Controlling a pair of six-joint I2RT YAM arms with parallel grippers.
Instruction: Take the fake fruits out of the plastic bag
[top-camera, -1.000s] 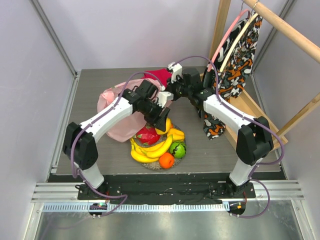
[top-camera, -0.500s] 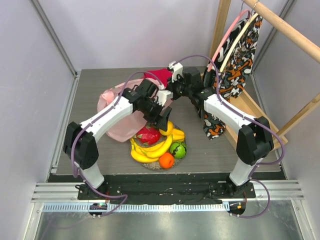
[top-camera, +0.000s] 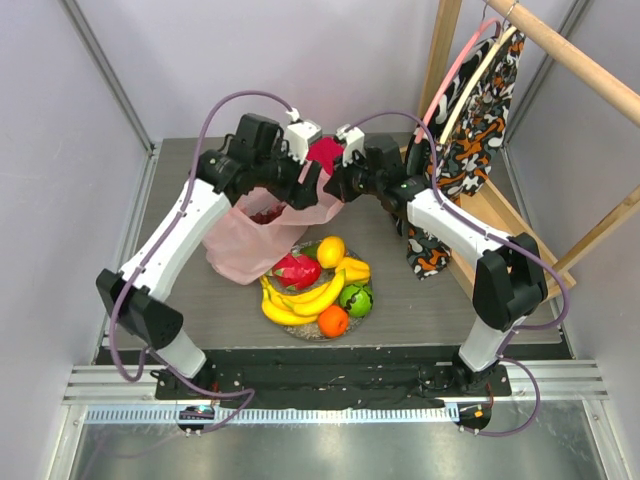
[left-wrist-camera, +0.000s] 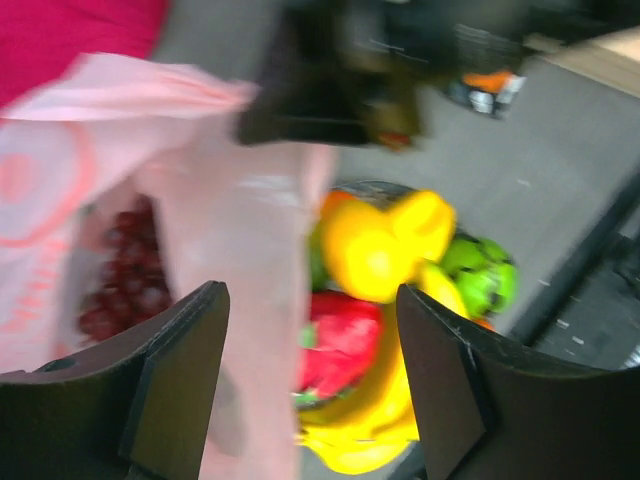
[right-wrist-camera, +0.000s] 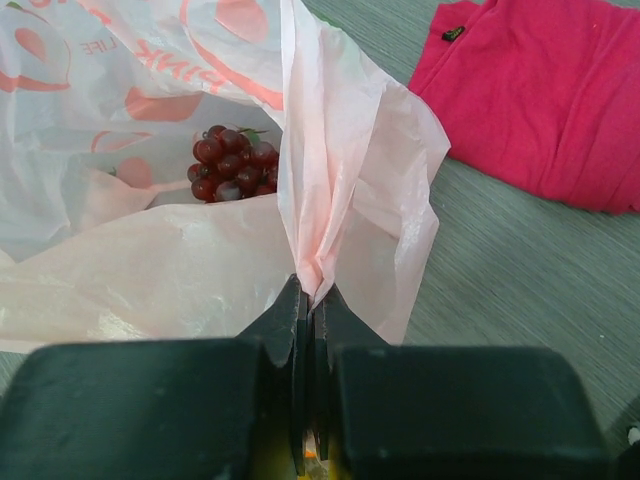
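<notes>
Compared with half a second ago, the left gripper (top-camera: 303, 188) has risen from the fruit pile to a position above the mouth of the plastic bag (top-camera: 240, 240), and a round yellow fruit (top-camera: 330, 250) now lies uncovered on top of the pile. In the left wrist view the left gripper (left-wrist-camera: 310, 330) has its jaws spread wide with nothing between them; the view is blurred.

The right gripper (top-camera: 335, 190) is clamped on a gathered fold of the bag's rim, and the right wrist view shows the pink film pinched flat between its fingertips (right-wrist-camera: 308, 300). Dark purple grapes (right-wrist-camera: 230, 160) lie inside the bag on its floor.

On the plate (top-camera: 303, 333), in front of the bag, rest the yellow fruit, the dragon fruit (top-camera: 297, 270), the bananas (top-camera: 300, 300), the small green watermelon (top-camera: 355, 297) and the orange (top-camera: 333, 320), all touching one another. A red cloth (top-camera: 322, 152) lies on the table (top-camera: 180, 190) behind the bag.
</notes>
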